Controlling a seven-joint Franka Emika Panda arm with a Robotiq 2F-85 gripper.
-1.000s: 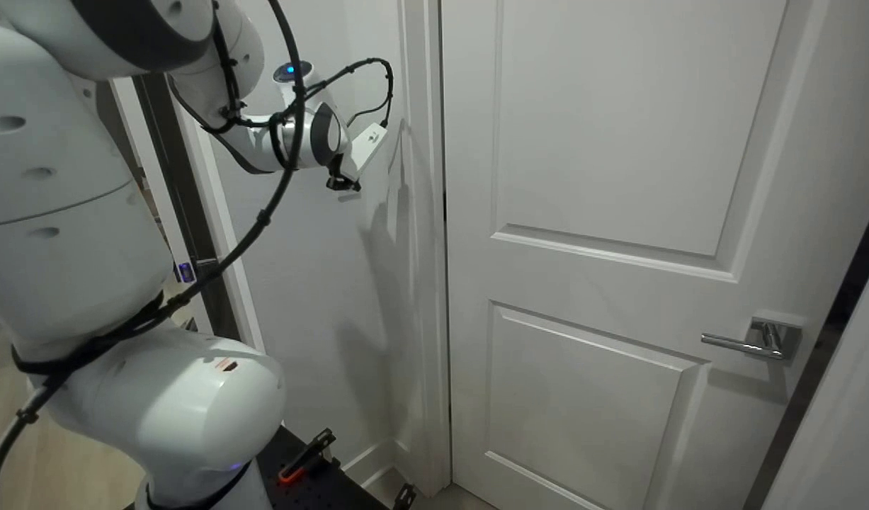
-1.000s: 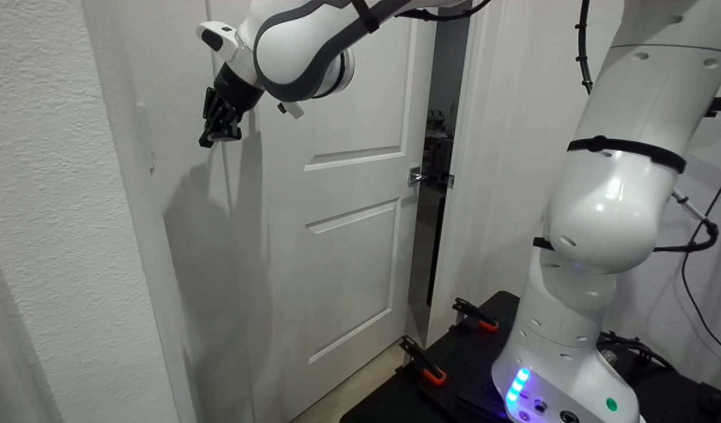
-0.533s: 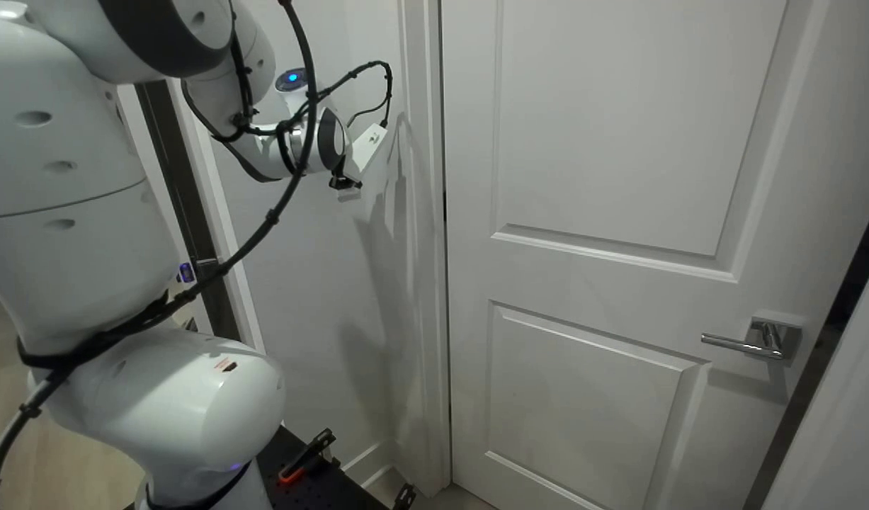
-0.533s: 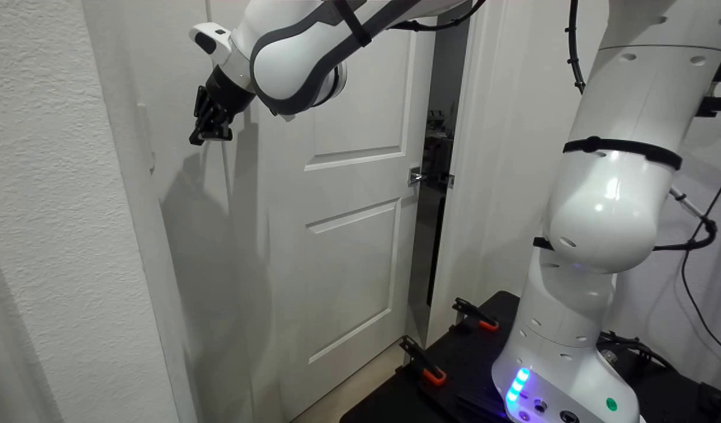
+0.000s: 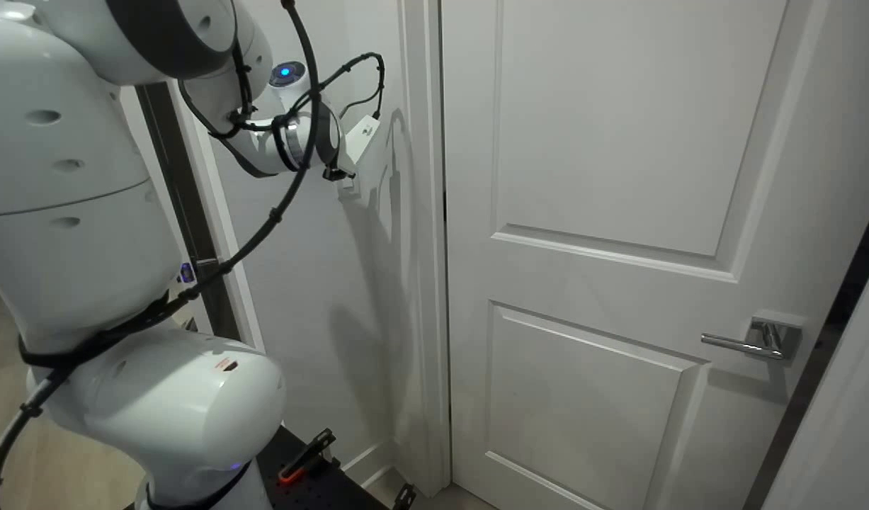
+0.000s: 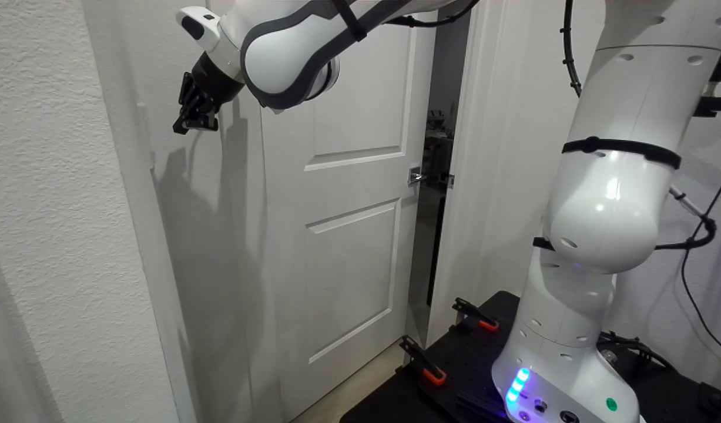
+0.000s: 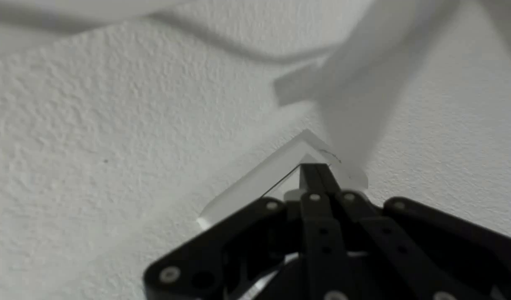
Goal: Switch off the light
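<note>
The light switch is a white rectangular wall plate (image 7: 255,183) that lies tilted in the wrist view. My gripper (image 7: 315,166) is shut and empty, its two black fingertips side by side over the plate's upper corner. The fingers hide the plate's lower right part. I cannot tell whether the tips touch it. In an exterior view the plate (image 5: 350,190) shows just below the gripper (image 5: 341,175). In an exterior view the gripper (image 6: 187,126) points down and left, with the plate (image 6: 146,138) seen almost edge-on at its left. No lamp is in view.
A white panelled door (image 5: 604,283) with a silver lever handle (image 5: 746,346) stands beside the wall corner and door frame (image 5: 423,248). A black cable (image 5: 271,219) hangs along the arm. The black base table (image 6: 384,393) carries orange-tipped clamps (image 6: 425,364).
The gripper has moved toward the switch wall and, over the last half second, slightly up. More of the switch plate now shows below it. The fingers look shut throughout.
</note>
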